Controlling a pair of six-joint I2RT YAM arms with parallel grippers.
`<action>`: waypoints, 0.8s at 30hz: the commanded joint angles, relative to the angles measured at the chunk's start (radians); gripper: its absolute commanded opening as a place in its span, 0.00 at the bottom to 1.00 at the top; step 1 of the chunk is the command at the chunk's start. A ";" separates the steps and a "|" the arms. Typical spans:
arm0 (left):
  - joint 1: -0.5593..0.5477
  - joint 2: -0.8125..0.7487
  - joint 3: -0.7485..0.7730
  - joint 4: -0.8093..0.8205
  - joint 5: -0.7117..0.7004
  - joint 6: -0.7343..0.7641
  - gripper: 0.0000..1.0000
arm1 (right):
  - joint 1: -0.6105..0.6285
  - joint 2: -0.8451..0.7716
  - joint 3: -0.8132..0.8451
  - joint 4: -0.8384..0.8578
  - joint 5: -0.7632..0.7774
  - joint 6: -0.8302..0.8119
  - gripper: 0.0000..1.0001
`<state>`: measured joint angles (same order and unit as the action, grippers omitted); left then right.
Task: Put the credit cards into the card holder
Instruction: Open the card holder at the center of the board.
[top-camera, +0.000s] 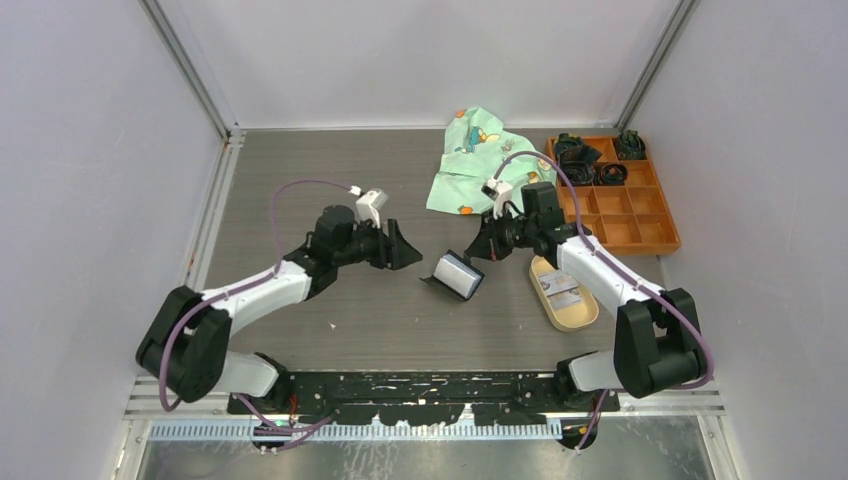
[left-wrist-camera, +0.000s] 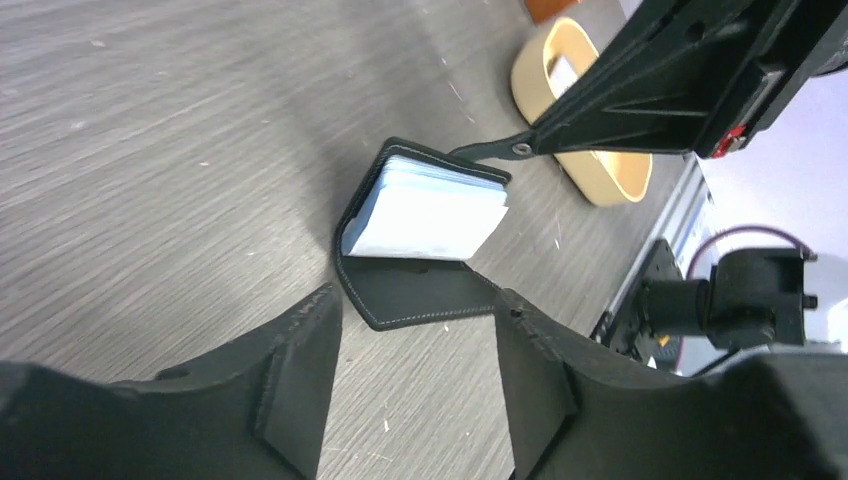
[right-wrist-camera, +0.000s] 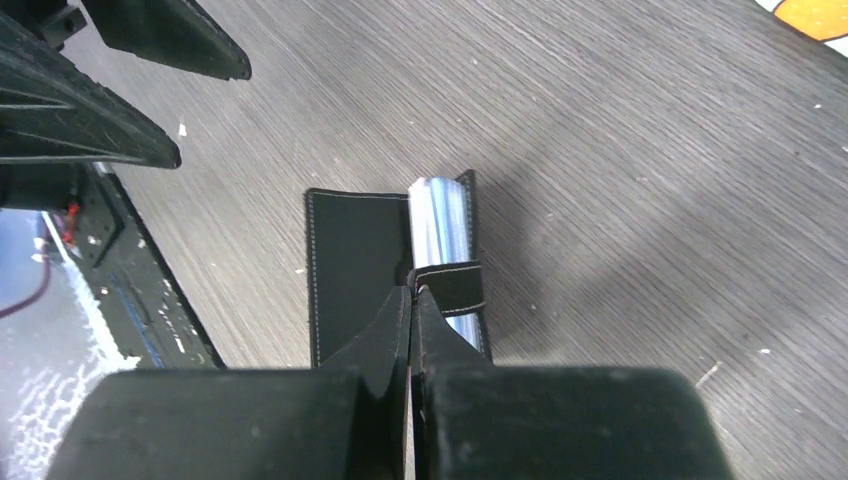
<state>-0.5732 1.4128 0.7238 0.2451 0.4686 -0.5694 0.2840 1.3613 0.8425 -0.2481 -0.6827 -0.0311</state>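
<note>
Now, card holder (right-wrist-camera: 355, 260): hangs partly open in the air above the middle of the table (top-camera: 330, 200). One flap hangs free and the other half is held by its tab.
Stack: pale blue-white, it sits in the held half, its edges showing past the leather. Whether it is seated in a pocket I cannot tell.
Snap tab (right-wrist-camera: 450, 285): stretched over the stack's edge toward the right arm.
Right gripper (right-wrist-camera: 411, 295): at 1 o'clock of the card holder in the overhead view. Its jaws are pressed together on the end of the tab, holding the whole card holder up.
Left gripper (top-camera: 410, 248): at 9 o'clock of the card holder, jaws apart with nothing between them, just short of the hanging flap.
Tray (left-wrist-camera: 527, 80): tan, at 4 o'clock of the card holder. The cards, pale with dark print, lie in it.
Box (top-camera: 640, 230) and cloth (top-camera: 465, 165): well apart, at 2 and 12 o'clock.
Stage: the card holder is picked up and being opened, and the cards are still to be put in.
Risk, tab: it is a thin hold, so a sideways tug could slip it free and drop the whole card holder.
Risk, stack: its layers could fan out if that half tips.
Risk, left jaws: closing on the hanging flap could drag the card holder against the right arm's pull.
</note>
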 joint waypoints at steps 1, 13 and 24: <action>0.014 -0.127 -0.123 0.108 -0.143 -0.039 0.63 | -0.004 -0.014 -0.002 0.090 -0.079 0.114 0.01; -0.023 -0.252 -0.320 0.149 -0.138 -0.309 0.61 | -0.005 0.016 0.035 -0.023 0.085 0.006 0.01; -0.118 -0.138 -0.223 0.139 -0.152 -0.320 0.57 | 0.003 0.119 0.153 -0.284 0.229 -0.207 0.01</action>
<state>-0.6743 1.2373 0.4160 0.3664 0.3229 -0.8867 0.2813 1.4540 0.9005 -0.4026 -0.5201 -0.1123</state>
